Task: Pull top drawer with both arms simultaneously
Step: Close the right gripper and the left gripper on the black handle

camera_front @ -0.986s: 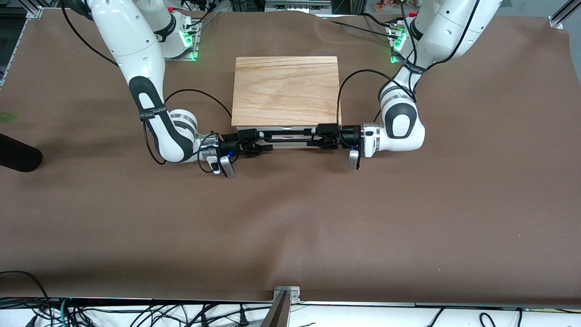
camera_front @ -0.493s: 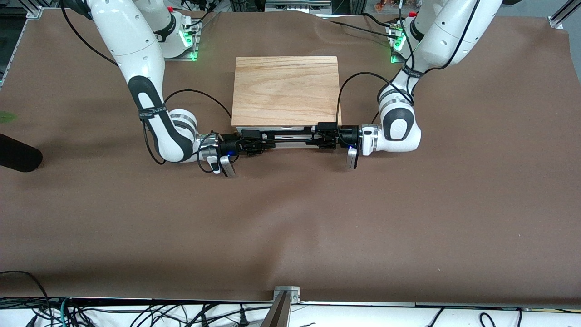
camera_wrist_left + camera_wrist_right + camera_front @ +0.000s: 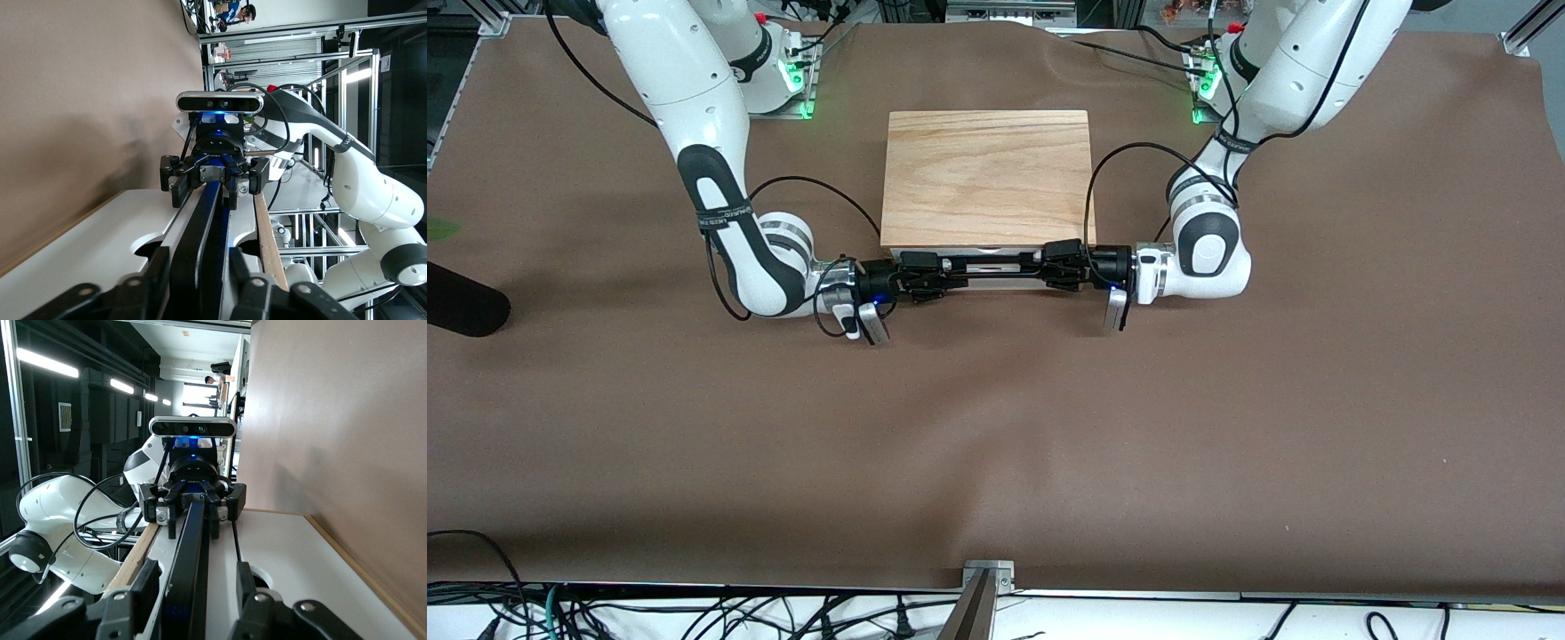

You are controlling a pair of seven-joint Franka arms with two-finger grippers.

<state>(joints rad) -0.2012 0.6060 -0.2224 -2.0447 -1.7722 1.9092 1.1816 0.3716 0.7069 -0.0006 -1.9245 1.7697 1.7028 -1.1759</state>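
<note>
Your top drawer point(image 3: 987, 265) sits mid-frame, just under the wooden cabinet point(image 3: 987, 178). The left gripper point(image 3: 1060, 265) and right gripper point(image 3: 925, 274) are both closing around its stiff black handle point(image 3: 996, 263). It should slide easily; pull evenly.

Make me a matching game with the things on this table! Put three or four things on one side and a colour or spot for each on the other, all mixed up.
Things:
1. cabinet top
2. handle
3. table cover
4. left end effector

Colour or place:
A. plain brown
B. long, thin and black
C. light wood grain
D. closing around the handle toward the left arm's end

Pairs: 1-C, 2-B, 3-A, 4-D
</note>
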